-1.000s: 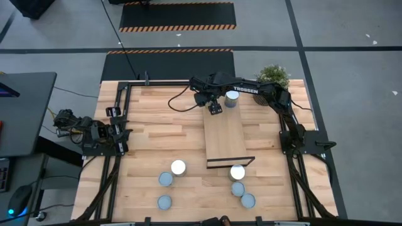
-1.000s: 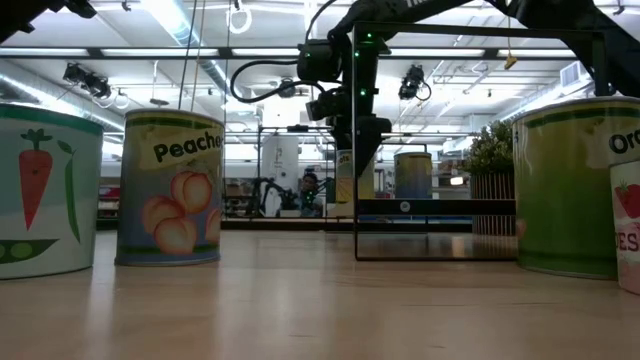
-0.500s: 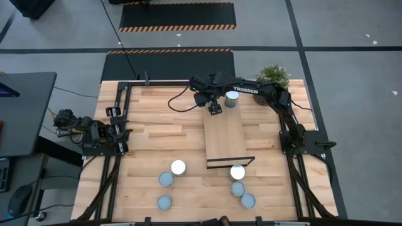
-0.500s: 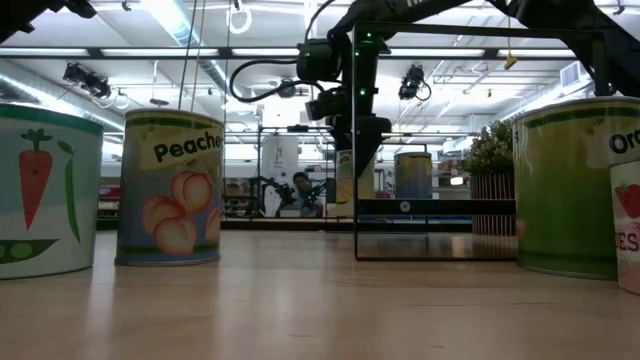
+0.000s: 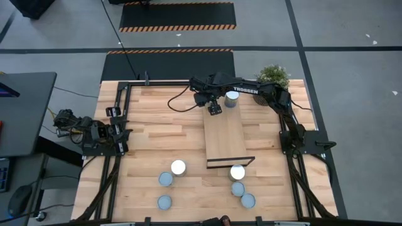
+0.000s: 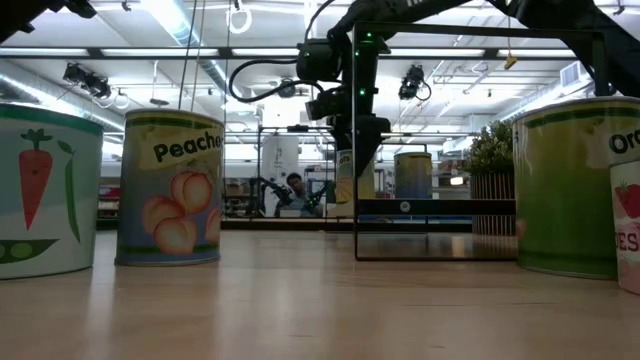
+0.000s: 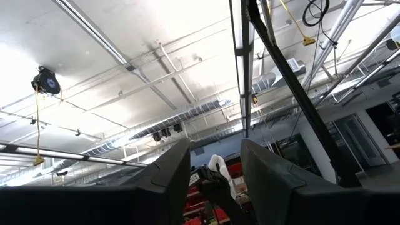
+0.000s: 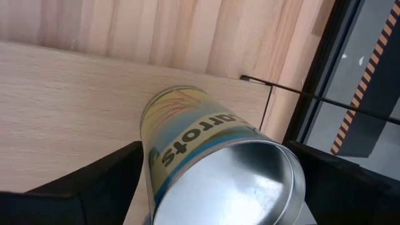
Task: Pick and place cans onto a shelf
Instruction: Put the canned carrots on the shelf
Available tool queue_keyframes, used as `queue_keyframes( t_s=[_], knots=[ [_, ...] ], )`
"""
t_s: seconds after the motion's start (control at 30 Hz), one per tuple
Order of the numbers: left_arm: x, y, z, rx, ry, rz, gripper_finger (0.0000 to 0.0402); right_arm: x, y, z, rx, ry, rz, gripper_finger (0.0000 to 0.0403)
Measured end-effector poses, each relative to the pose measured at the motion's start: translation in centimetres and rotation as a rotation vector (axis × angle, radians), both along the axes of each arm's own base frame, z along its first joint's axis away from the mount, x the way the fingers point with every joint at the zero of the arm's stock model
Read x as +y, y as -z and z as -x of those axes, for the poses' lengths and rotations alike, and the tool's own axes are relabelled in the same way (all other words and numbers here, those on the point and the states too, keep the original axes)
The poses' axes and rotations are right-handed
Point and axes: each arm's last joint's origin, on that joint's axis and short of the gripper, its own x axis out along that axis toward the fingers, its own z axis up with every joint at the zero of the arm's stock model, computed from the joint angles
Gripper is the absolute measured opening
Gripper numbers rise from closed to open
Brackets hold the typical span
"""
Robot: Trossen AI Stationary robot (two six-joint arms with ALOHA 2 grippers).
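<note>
Low view: carrot-and-pea can [image 6: 40, 190] cut off at left edge; green can [image 6: 575, 185] and red-labelled can [image 6: 626, 225] cut at right edge, labels partly unreadable. High view: right gripper [image 5: 214, 103] hides the can under it. Right wrist view: carrots can [image 8: 215, 165] cropped at bottom. Person [image 6: 292, 190] in background too small to make out.

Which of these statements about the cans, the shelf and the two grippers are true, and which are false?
1. A can already stands on the shelf. True.
2. The right gripper is clamped shut on the carrots can. False: its fingers stand open on either side of it.
3. The left gripper hovers over the shelf. False: it waits at the table's left edge.
4. Six cans stand on the table in front of the shelf. True.
</note>
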Motion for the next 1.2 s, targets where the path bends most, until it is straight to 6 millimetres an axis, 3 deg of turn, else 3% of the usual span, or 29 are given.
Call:
queue_keyframes(
  t_s=[0.7,1.2],
  knots=[
    [0.04,0.0,-0.01,0.004,-0.011,0.008,0.0149,-0.29,-0.07,-0.14,-0.026,0.013,0.01,0.0399],
    [0.03,0.06,-0.05,0.012,-0.002,0.023,0.0149,-0.56,-0.61,-0.05,-0.078,0.16,-0.01,0.0399]
  ],
)
